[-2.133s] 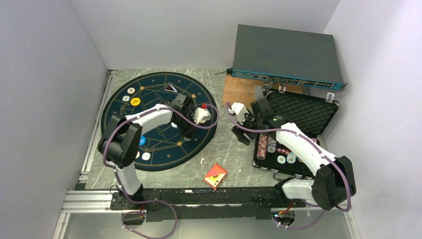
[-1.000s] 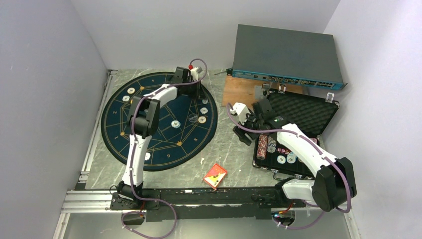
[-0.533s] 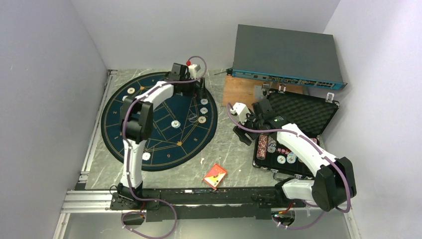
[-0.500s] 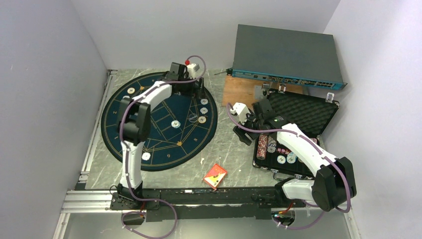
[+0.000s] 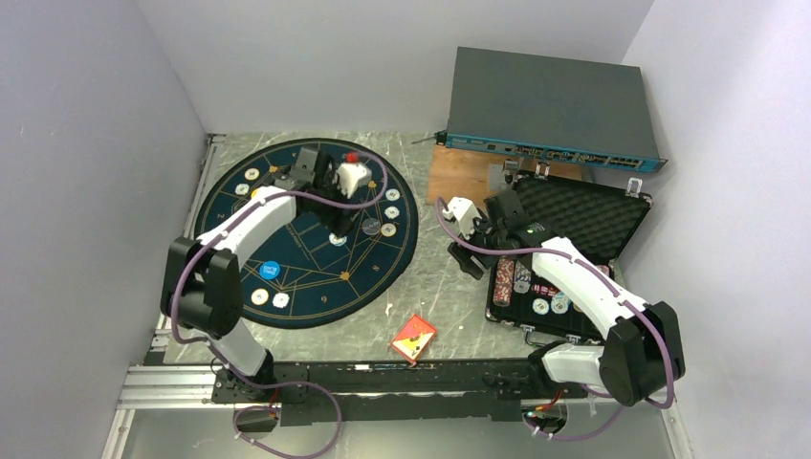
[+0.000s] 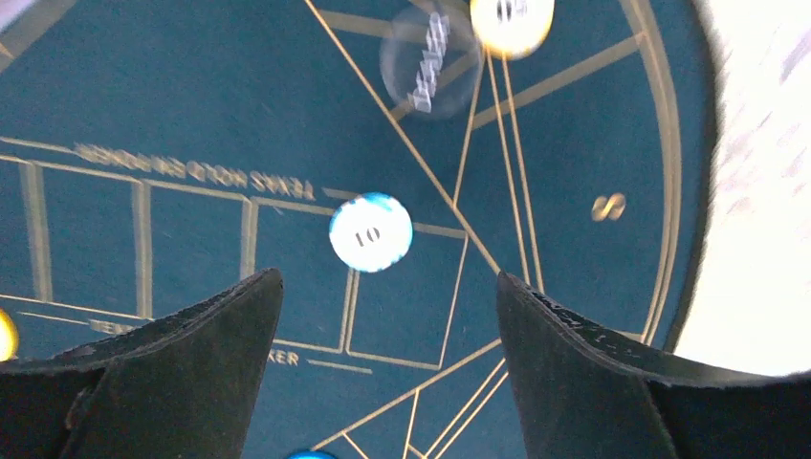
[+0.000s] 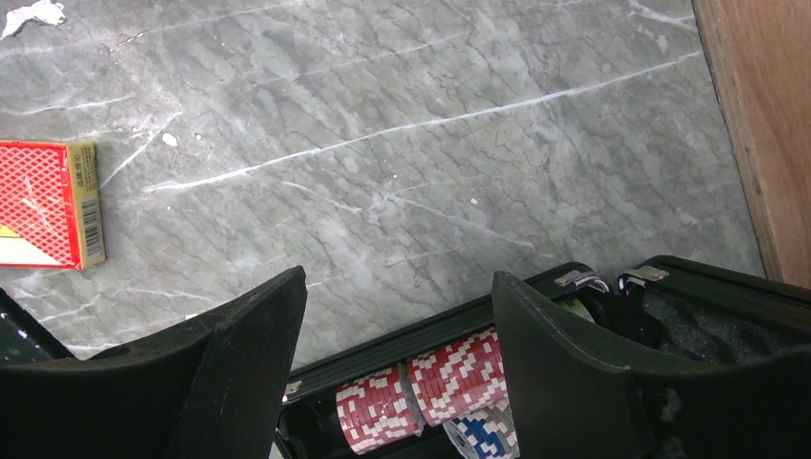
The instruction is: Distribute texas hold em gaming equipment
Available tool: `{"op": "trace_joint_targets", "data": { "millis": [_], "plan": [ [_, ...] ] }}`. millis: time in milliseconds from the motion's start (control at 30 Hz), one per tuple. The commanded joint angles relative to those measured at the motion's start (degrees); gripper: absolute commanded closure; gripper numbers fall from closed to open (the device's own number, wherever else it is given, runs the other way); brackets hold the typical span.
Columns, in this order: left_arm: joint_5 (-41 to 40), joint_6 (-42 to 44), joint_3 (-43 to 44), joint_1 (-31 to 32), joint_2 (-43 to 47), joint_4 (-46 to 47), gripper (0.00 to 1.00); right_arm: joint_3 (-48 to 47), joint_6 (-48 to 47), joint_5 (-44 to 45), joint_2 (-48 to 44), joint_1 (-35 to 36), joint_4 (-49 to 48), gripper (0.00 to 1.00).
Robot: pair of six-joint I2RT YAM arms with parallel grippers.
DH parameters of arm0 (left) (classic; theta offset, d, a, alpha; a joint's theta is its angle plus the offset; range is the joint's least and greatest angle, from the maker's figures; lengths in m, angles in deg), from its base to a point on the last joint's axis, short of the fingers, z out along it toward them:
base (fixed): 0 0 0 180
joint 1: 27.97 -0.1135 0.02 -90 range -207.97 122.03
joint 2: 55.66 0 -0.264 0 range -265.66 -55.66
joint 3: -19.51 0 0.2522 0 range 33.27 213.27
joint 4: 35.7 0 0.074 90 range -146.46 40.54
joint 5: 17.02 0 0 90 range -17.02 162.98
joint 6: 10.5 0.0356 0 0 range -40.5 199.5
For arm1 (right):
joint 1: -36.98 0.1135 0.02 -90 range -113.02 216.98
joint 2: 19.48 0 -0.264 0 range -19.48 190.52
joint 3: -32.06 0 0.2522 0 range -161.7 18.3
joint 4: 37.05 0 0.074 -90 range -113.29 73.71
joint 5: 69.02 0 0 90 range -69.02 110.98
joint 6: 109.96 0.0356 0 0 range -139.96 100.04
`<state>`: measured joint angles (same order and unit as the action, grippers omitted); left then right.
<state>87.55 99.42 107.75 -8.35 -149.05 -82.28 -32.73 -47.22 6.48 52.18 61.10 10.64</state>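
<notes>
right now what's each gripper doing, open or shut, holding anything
left gripper: open, holding nothing, above the chip marked 10
right gripper: open, holding nothing, at the edge of the case

Draws the left gripper [image 5: 335, 208] back from the far edge of the counter [image 5: 440, 306] to the middle of the mat [image 5: 316, 273], above a whitish chip [image 6: 371, 232] marked 10. Folds the left arm [image 5: 244, 218] out toward the left edge, uncovering the blue disc [image 5: 270, 271].
</notes>
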Motion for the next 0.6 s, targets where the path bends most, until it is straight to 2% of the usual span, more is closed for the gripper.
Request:
{"op": "trace_joint_targets", "data": {
  "millis": [0, 100, 233, 400, 567],
  "plan": [
    [-4.0, 6.0, -4.9, 0.4, -2.4, -3.3, 0.19, -0.6, 0.0, -1.1, -1.0, -0.1, -0.4, 0.26],
    [-5.8, 5.7, -6.0, 0.6, -5.0, -1.9, 0.23, -0.6, 0.1, -1.2, -0.9, -0.1, -0.3, 0.26],
    [-7.8, 5.1, -6.2, 0.6, -8.0, 0.9, 0.21, -0.6, 0.1, -1.2, -0.7, -0.1, -0.3, 0.26],
    [-7.8, 4.9, -3.8, 0.6, -11.6, 1.7, 0.22, -0.7, 0.1, -1.1, -0.5, -0.1, -0.3, 0.25],
    [-7.2, 4.8, -1.0, 0.6, -14.5, 2.0, 0.27, -0.6, 0.1, -1.1, -0.2, -0.1, -0.2, 0.25]
  ]
}}
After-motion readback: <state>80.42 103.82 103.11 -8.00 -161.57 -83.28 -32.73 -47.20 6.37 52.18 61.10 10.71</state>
